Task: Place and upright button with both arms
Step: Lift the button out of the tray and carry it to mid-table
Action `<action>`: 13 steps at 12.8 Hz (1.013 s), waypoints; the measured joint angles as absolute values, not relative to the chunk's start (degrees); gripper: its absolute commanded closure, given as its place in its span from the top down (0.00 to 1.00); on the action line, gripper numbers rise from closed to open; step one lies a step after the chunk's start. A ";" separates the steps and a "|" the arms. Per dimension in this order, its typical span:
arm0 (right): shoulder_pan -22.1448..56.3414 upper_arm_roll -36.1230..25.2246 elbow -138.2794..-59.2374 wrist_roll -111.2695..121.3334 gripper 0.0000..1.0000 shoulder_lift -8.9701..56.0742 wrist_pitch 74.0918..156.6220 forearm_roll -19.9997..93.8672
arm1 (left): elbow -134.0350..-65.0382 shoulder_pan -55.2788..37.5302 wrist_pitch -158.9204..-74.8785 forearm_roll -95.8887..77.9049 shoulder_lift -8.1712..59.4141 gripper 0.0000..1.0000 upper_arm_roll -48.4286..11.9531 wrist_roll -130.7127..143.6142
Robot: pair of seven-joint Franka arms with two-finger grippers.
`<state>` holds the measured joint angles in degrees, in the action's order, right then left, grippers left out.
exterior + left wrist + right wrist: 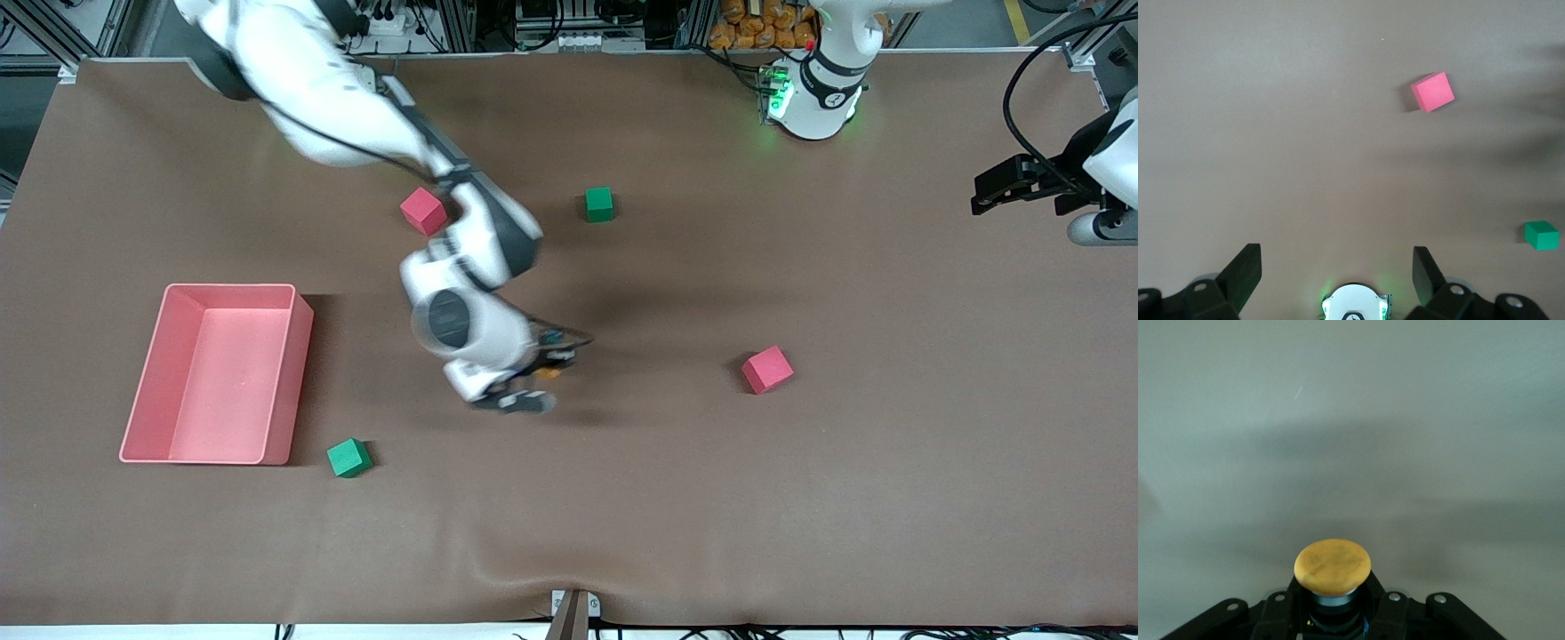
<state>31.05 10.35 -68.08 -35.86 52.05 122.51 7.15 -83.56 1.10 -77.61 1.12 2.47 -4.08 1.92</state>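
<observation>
Right gripper at frame centre, low over brown table, fingers clamped on button, orange cap outward; left gripper waits at right edge, fingers spread wide, holding nothing

The tabletop is evenly lit from above; soft shadows are cast, and the right arm is blurred.

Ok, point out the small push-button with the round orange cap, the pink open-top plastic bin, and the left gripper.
small push-button with the round orange cap point(1333, 567): right wrist view, middle of the cap.
pink open-top plastic bin point(303, 351): front view, its side wall.
left gripper point(1337, 273): left wrist view, midway between open fingertips.
</observation>
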 measured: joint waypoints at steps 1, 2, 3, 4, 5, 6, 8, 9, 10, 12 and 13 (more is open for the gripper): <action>33.86 10.20 -66.32 -37.64 0.00 54.37 122.77 5.05 | -83.58 1.38 -77.61 1.12 2.48 1.00 -4.08 1.92; 35.72 10.03 -64.99 -39.18 0.00 56.09 122.88 4.06 | -83.63 1.59 -77.60 1.12 2.56 1.00 -4.07 1.92; 36.64 9.95 -64.13 -39.81 0.00 57.08 122.95 3.72 | -83.75 1.64 -77.60 1.12 2.76 1.00 -4.07 1.92; 37.08 9.89 -63.59 -39.86 0.00 57.58 123.22 3.49 | -83.87 1.63 -77.60 1.12 3.08 1.00 -4.10 1.92; 37.36 9.86 -63.45 -39.86 0.08 57.79 123.81 3.16 | -83.98 1.55 -77.60 1.12 3.63 1.00 -4.15 1.92; 37.62 9.86 -63.45 -39.87 0.99 57.95 124.35 2.72 | -84.06 1.40 -77.59 1.12 4.37 1.00 -4.23 1.92; 37.90 9.85 -63.41 -40.06 1.00 58.27 124.76 1.45 | -84.09 1.24 -77.59 1.12 5.79 1.00 -4.48 1.92; 37.89 9.78 -63.29 -40.20 1.00 58.35 124.85 0.89 | -84.09 1.14 -77.58 1.12 6.17 1.00 -4.52 1.92; 37.80 9.54 -62.88 -40.26 1.00 58.36 124.85 0.85 | -84.10 1.06 -77.52 1.12 6.48 1.00 -4.55 1.92; 36.85 9.08 -61.39 -40.36 1.00 58.08 123.46 0.80 | -84.19 0.93 -77.22 1.11 7.56 1.00 -4.63 1.92; 35.85 8.84 -60.49 -40.36 1.00 57.37 120.42 0.74 | -84.19 0.65 -77.22 1.11 8.36 1.00 -4.68 1.92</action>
